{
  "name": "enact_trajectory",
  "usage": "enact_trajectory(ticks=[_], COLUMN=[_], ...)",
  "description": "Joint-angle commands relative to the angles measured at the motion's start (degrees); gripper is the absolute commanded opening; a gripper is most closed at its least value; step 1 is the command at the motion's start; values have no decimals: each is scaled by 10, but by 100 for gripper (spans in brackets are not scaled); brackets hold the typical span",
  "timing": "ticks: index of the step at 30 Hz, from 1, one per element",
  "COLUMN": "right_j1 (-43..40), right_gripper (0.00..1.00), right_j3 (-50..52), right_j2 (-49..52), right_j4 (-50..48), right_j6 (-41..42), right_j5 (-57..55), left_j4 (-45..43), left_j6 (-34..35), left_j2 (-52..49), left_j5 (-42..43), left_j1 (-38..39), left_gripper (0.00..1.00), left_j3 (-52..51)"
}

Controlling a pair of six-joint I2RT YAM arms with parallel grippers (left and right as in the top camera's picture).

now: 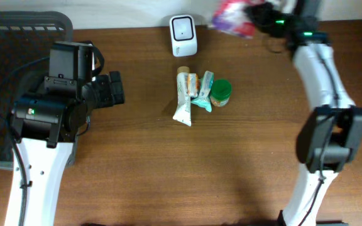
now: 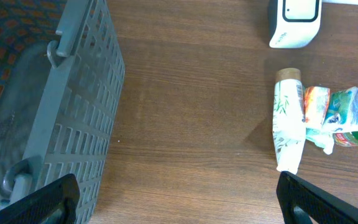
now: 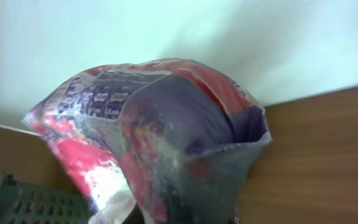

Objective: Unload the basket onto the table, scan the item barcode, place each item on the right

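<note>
At the far left a grey slatted basket (image 1: 17, 28) is sitting on the wooden counter (image 1: 137, 163). The overhead view is showing its dark top, while the left wrist view is showing its ribbed side wall up close.

Just beside the basket the left gripper (image 1: 113, 88) is hovering released, holding nothing. From above it is reading as a dark block. Only the left wrist view is showing its two fingertips (image 2: 48, 199) standing far apart at the bottom corners, with bare wood between them.

In mid-counter a white tube (image 1: 184, 103) is lying lengthwise, touching small packets (image 1: 200, 91) on its right, with a green-lidded jar (image 1: 220, 93) just beyond them. The left wrist view is showing the tube's leafy print and brown cap, but is cutting the jar off at the frame's edge. Behind this cluster and apart from it, the white scanner (image 1: 183, 35) is standing near the back edge. The left wrist view is catching only its lower part.

At the back right the right gripper (image 1: 264, 16) is clenched on a pink-and-purple snack bag (image 1: 231, 17), holding it to the right of the scanner and apart from it. Overhead the bag is appearing as a blur. The right wrist view is filling with its crumpled foil against a pale wall, the print too smeared to read and the gripper's own fingers hidden behind it.
</note>
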State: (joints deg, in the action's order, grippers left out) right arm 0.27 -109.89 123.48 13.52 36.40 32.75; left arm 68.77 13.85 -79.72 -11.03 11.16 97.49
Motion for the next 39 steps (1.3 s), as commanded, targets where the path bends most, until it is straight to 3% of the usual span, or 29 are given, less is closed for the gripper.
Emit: enact_trajectory(ticks=[1,5,8,15,23,27,34,39], right_j1=[83,141,165,171,108,36,-140,-260], right_gripper=[4,4,10,4,4,4,4,4], right_j3=[-9,-9,-9,-9,-10,-10,-10,-9], right_j2=[-2,30,64,105,53,3,-29,-27], right_j4=[-19,-82,-134,-157,-189,-99,167,340], right_j6=[89,90,92,88,47,48,48,48], right_j5=[-216,-274,-273,-273,-120,-105,-111,-256], left_j4=[-1,-1,-1,-1,-1,-1,-1,-1], left_j6=[-9,-9,-9,-9,-9,-9,-9,-9], left_j2=[0,0,0,0,0,0,0,0], left_j5=[-8,-8,-8,-8,-8,-8,-8,-8], left_j1=[-2,-2,-2,-2,-2,-2,-2,-2], left_gripper=[99,99,99,99,99,99,99,99], left_j3=[-1,-1,-1,-1,-1,-1,-1,-1])
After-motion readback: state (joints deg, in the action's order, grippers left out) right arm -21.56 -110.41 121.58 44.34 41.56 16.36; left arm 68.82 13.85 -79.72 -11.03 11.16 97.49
